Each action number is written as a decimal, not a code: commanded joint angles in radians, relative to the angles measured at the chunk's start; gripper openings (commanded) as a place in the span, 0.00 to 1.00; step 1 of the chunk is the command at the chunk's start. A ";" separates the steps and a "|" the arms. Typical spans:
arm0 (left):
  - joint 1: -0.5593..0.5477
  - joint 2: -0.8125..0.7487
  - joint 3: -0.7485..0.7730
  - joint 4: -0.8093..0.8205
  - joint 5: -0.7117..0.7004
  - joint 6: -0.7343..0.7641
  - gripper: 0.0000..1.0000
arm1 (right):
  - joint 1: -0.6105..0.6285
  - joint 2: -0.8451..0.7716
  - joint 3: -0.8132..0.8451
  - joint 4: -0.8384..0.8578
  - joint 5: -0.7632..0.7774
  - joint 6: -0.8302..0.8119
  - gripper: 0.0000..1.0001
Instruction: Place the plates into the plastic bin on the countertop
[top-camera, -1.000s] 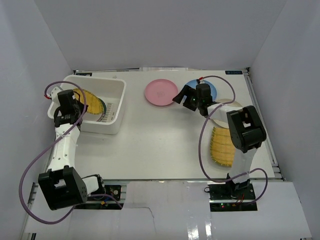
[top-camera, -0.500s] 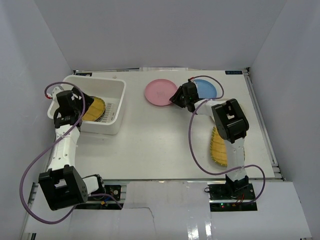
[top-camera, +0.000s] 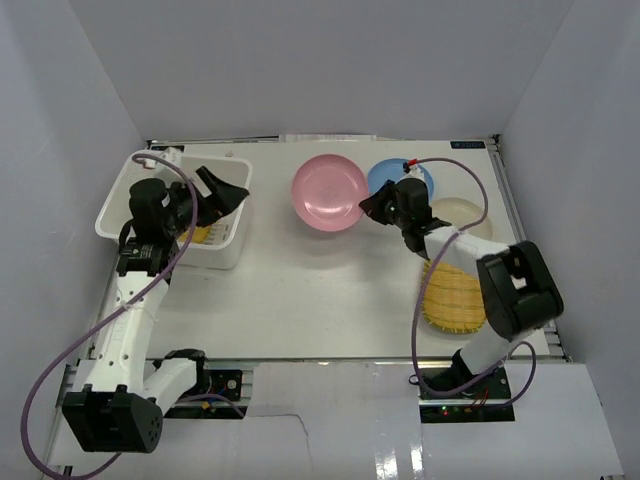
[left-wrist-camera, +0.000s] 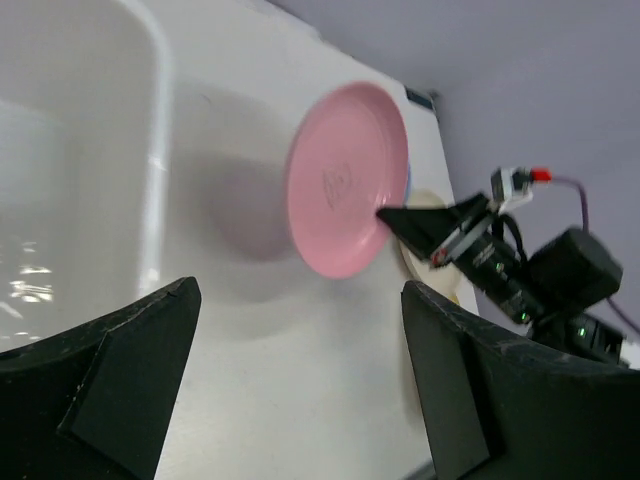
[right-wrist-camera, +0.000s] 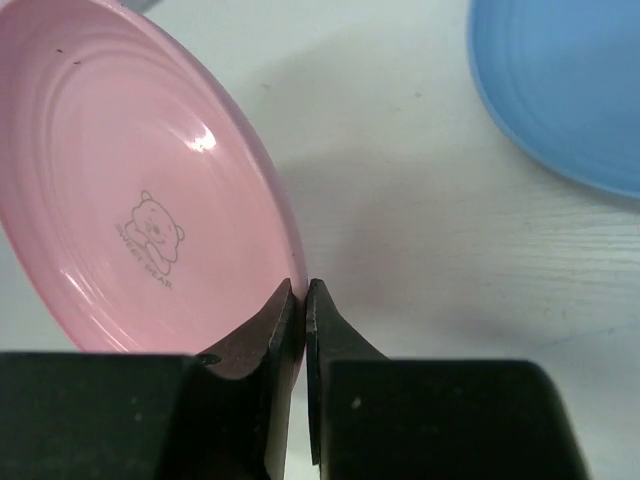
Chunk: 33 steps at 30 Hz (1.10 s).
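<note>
The pink plate (top-camera: 329, 190) is tilted up off the countertop (top-camera: 320, 290), and my right gripper (top-camera: 372, 207) is shut on its right rim. In the right wrist view the fingertips pinch the pink plate (right-wrist-camera: 130, 200) at its edge, and the blue plate (right-wrist-camera: 570, 90) lies flat beyond. My left gripper (top-camera: 225, 190) hangs open and holds nothing above the right end of the white plastic bin (top-camera: 210, 255). A yellow plate (top-camera: 200, 233) shows inside the bin. The left wrist view looks past the open left gripper (left-wrist-camera: 300, 390) to the pink plate (left-wrist-camera: 345, 195).
The blue plate (top-camera: 400, 178) and a cream plate (top-camera: 460, 215) lie at the back right, partly behind the right arm. A yellow woven plate (top-camera: 452, 297) lies by the right arm's base. White walls enclose the countertop on three sides.
The right gripper shut on the pink plate's rim and tipped it up. The left gripper opened, left a yellow plate in the bin and rose towards the bin's right end.
</note>
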 joint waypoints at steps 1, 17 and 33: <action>-0.155 0.011 0.064 -0.062 0.142 0.076 0.91 | -0.007 -0.247 -0.111 0.118 -0.037 -0.106 0.08; -0.466 0.238 0.084 -0.021 0.015 0.142 0.46 | -0.013 -0.590 -0.288 -0.007 -0.348 -0.144 0.08; -0.224 0.183 0.234 -0.100 -0.292 0.108 0.00 | -0.063 -0.528 -0.225 -0.130 -0.324 -0.274 0.76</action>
